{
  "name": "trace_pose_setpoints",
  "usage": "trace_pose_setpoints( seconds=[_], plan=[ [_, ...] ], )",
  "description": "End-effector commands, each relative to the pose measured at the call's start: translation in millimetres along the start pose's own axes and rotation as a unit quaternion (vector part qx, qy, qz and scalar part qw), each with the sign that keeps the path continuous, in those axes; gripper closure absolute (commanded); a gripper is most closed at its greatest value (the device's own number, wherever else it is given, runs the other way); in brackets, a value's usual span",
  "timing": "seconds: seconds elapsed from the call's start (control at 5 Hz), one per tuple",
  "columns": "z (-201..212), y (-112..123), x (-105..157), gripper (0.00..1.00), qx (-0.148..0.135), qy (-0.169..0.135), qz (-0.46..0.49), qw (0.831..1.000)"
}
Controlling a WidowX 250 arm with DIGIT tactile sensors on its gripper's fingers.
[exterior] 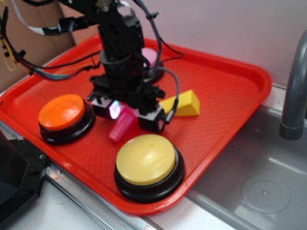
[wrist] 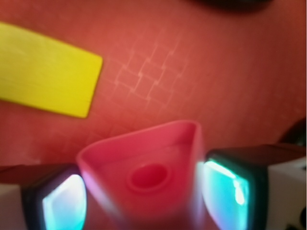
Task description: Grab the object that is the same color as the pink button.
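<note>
The pink toy bolt (exterior: 121,127) lies on the red tray (exterior: 240,72), its ribbed shaft pointing toward the front. My gripper (exterior: 128,115) is down over its head end. In the wrist view the bolt's pink head (wrist: 148,158) fills the space between my two glowing pads, and both pads touch its sides; my gripper (wrist: 144,196) is shut on it. The pink button (exterior: 152,57) is at the back of the tray, mostly hidden behind my arm.
An orange-domed button (exterior: 62,112) stands left of the bolt and a yellow-domed button (exterior: 146,160) at the tray's front. A yellow wedge (exterior: 184,104), also in the wrist view (wrist: 48,69), lies just right of my gripper. A steel sink (exterior: 259,187) and grey pipe (exterior: 295,96) are at right.
</note>
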State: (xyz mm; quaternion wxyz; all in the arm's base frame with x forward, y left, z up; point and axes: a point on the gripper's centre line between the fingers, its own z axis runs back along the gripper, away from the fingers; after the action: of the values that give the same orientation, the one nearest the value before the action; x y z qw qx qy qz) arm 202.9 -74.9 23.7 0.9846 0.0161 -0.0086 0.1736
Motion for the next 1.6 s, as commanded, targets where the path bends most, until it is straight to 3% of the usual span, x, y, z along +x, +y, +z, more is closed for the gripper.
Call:
trace_pose_setpoints(
  seconds=[0.0, 0.6, 0.8, 1.0, 1.4],
  plan=[
    [6, -4, 8, 1.0, -0.004, -0.029, -0.005, 1.0],
    [23, -2, 11, 1.0, -0.006, -0.059, -0.023, 0.998],
    [33, -2, 13, 1.0, 0.006, -0.062, -0.03, 0.998],
    [73, 7, 20, 1.0, -0.019, -0.05, -0.027, 0.998],
    [157, 36, 40, 1.0, -0.109, -0.017, -0.038, 0.993]
  ],
)
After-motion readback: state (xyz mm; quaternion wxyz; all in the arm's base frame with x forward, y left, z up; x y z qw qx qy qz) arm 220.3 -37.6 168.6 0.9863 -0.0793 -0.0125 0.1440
